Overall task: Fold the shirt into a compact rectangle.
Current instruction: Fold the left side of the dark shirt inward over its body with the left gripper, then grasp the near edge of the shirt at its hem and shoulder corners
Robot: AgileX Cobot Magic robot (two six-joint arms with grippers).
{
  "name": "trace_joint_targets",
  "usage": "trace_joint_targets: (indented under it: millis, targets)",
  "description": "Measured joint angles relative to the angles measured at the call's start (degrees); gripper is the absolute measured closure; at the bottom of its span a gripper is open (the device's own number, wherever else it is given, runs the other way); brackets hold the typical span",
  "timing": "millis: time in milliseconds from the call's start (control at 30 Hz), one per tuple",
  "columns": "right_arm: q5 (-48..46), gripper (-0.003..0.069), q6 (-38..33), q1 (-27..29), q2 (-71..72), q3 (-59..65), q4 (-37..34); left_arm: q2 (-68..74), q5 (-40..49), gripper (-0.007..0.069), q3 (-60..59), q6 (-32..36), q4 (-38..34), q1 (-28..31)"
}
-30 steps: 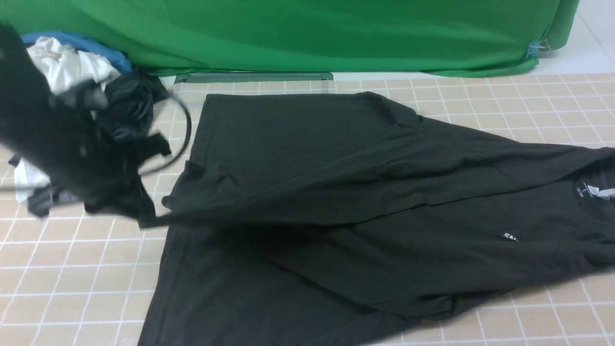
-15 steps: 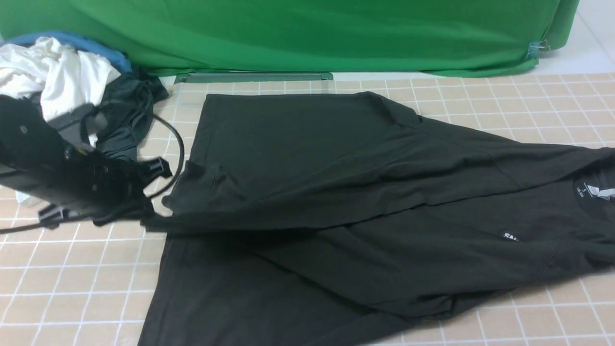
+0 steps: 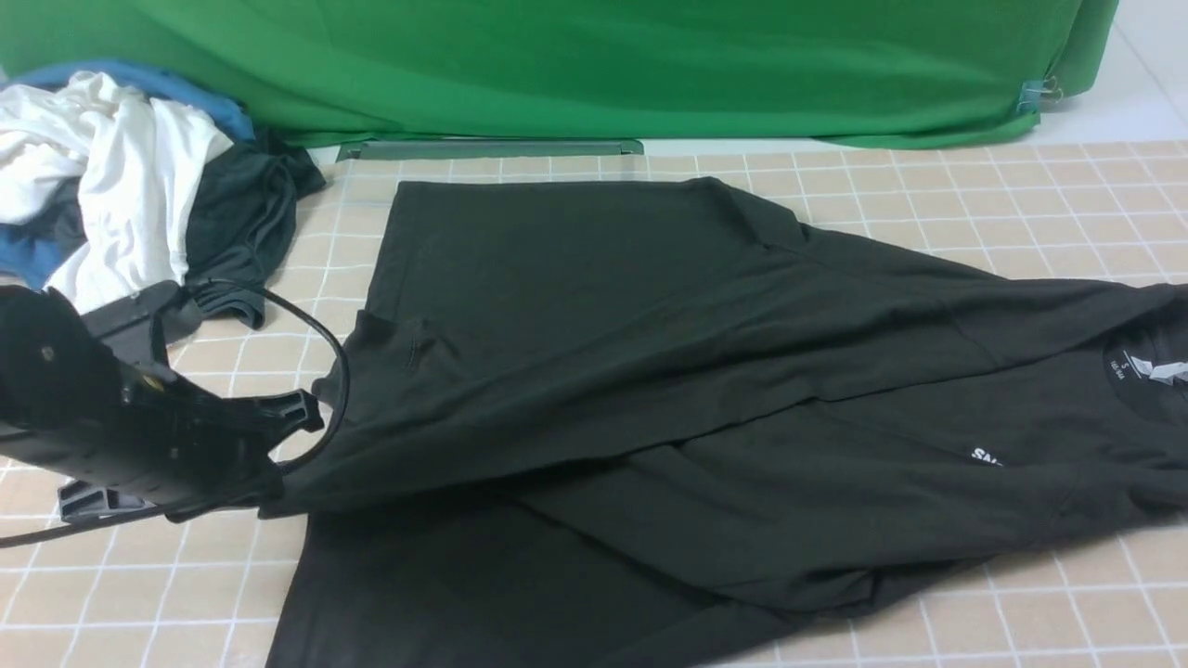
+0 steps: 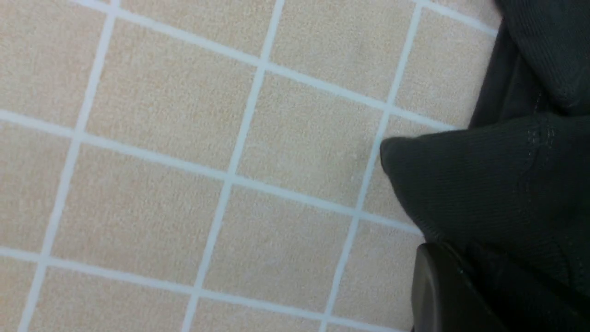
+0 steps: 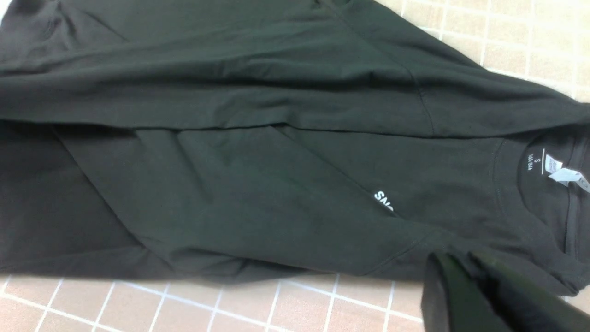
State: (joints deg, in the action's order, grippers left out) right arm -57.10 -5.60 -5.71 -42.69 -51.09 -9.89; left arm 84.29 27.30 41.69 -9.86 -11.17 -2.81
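The desk (image 3: 1021, 186) has a beige cover ruled in white squares. A green cloth (image 3: 594, 65) hangs behind its far edge, and pale floor (image 3: 1142, 83) shows past the far right corner. A heap of clothes (image 3: 121, 176) in white, blue and dark grey sits in the far left corner. The black shirt (image 3: 650, 325) lies from the left part to the right edge, collar rightward, its far side folded over the front. The left gripper (image 3: 267, 496) is clamped on the fold's hem corner, low near the left edge. The right gripper (image 5: 454, 260) — jaws together — is over the shirt near its collar.
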Motion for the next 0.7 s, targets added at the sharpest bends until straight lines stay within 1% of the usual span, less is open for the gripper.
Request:
trace_joint_targets:
  millis: [67,133,200,233,267,300,333,367,433,500,533,633,700]
  targets:
    - [0.0,0.0602,0.0,-0.05,0.0,0.0,0.0,0.0,-1.29,0.0525,-0.01,0.0,0.0,0.0]
    - [0.0,0.06,0.0,-0.06,0.0,0.0,0.0,0.0,-1.3,0.0446,-0.01,0.0,-0.04,0.0]
    - [-0.22,0.0599,0.0,-0.06,0.0,0.0,0.0,0.0,0.71,0.0349,0.68,-0.14,-0.04,0.0]
    - [-0.29,0.0599,0.0,-0.06,0.0,0.0,0.0,0.0,2.3,0.0318,1.34,-0.21,-0.04,0.0]
    - [-0.46,0.0597,0.0,-0.06,0.0,0.0,0.0,0.0,4.81,0.0266,2.52,-0.36,0.01,0.0]
    - [-0.59,0.0596,0.0,-0.06,0.0,0.0,0.0,0.0,5.95,0.0245,3.08,-0.37,0.01,0.0]
    - [-1.01,0.0594,0.0,-0.06,0.0,0.0,0.0,0.0,10.4,0.0167,5.42,-0.37,0.1,0.0]
    - [-1.58,0.0592,0.0,-0.06,0.0,0.0,0.0,0.0,14.53,0.0123,7.7,-0.49,0.2,0.0]
    - [-2.73,0.0591,0.0,-0.06,0.0,0.0,0.0,0.0,20.97,0.0061,11.04,-1.36,0.2,0.0]
    - [-3.82,0.0588,0.0,-0.06,-0.37,0.0,0.0,-0.08,27.81,0.0028,13.25,-2.56,-0.32,0.0]
    - [-4.25,0.0588,0.0,-0.06,-0.75,0.0,0.0,-0.21,30.35,0.0025,13.47,-3.01,-0.68,0.0]
    - [-4.8,0.0588,-0.06,-0.06,-2.06,0.0,0.0,-0.43,36.33,0.0046,11.33,-3.88,-1.47,-0.19]
    - [-4.95,0.0587,-0.02,-0.06,-2.73,0.0,-0.05,-0.48,36.77,0.0082,6.72,-5.14,-1.53,-1.13]
